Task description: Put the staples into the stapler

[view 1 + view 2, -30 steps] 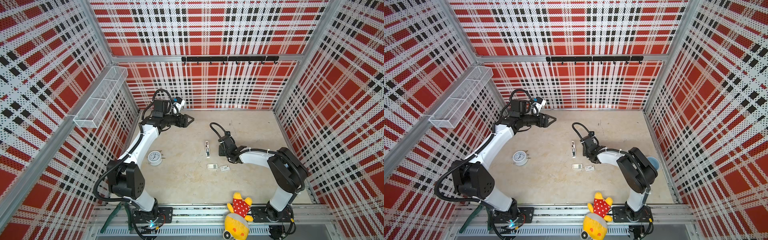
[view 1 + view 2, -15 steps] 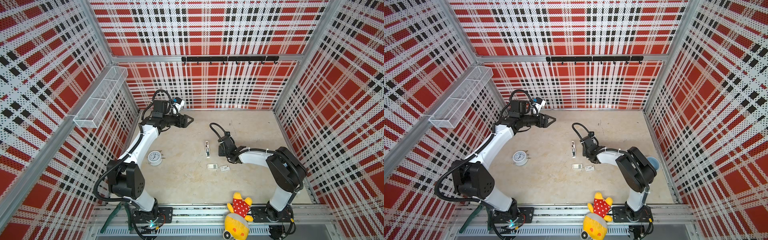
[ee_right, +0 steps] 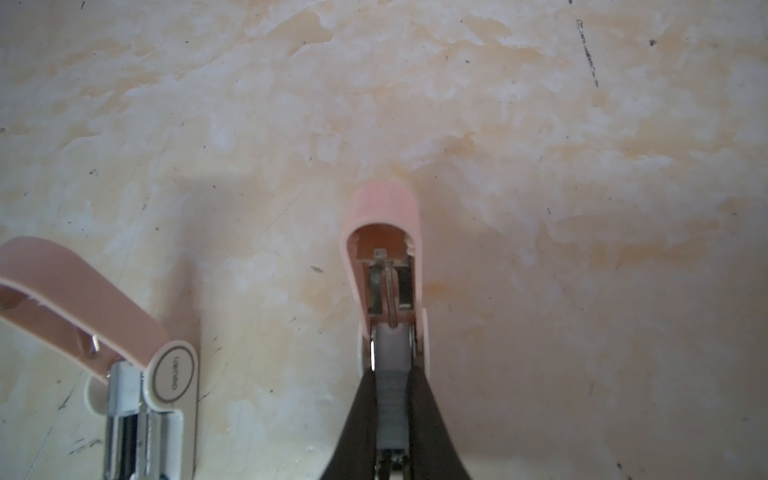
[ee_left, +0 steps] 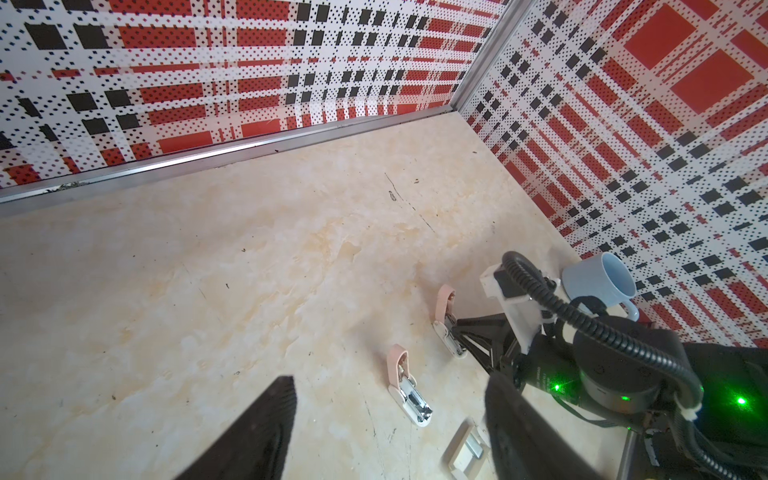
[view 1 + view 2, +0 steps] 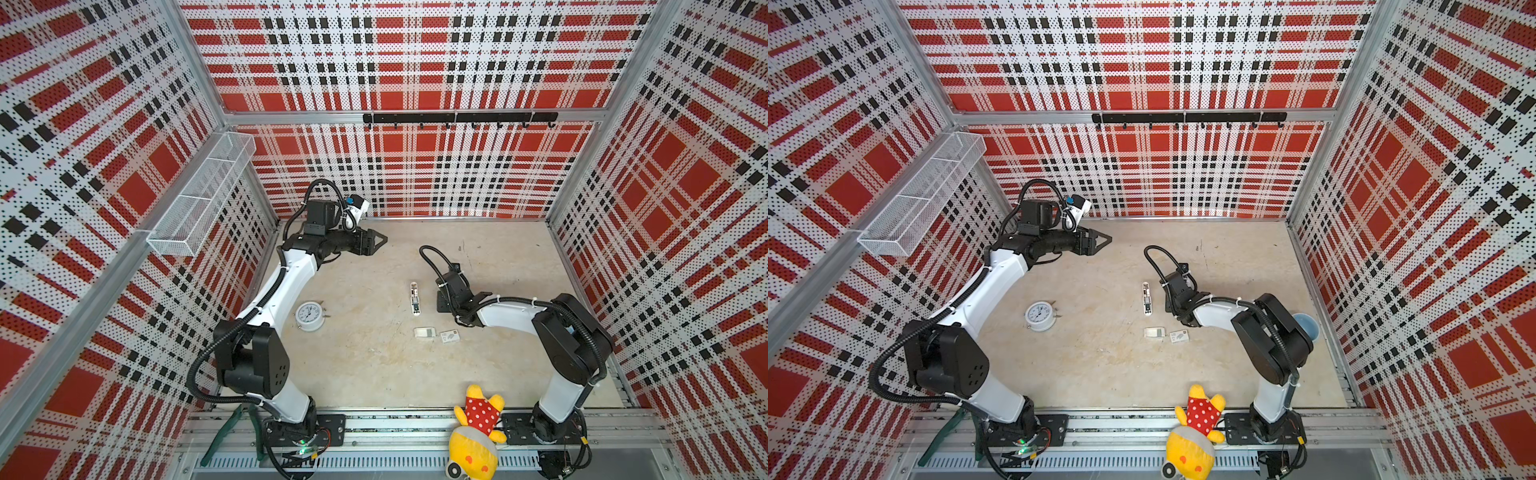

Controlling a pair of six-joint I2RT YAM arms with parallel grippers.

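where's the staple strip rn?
In the right wrist view the staples sit pinched in the right gripper, lined up with the channel of an open pink stapler; in a top view, right of centre, beside the other stapler.

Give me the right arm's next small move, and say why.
Probably ease the staples the last bit down into the stapler, before letting go. The right gripper is shut on the grey strip, which lines up lengthwise with the flipped-open stapler under it. Whether the strip is already seated cannot be told. The left gripper is open and far off, so it gives no help.
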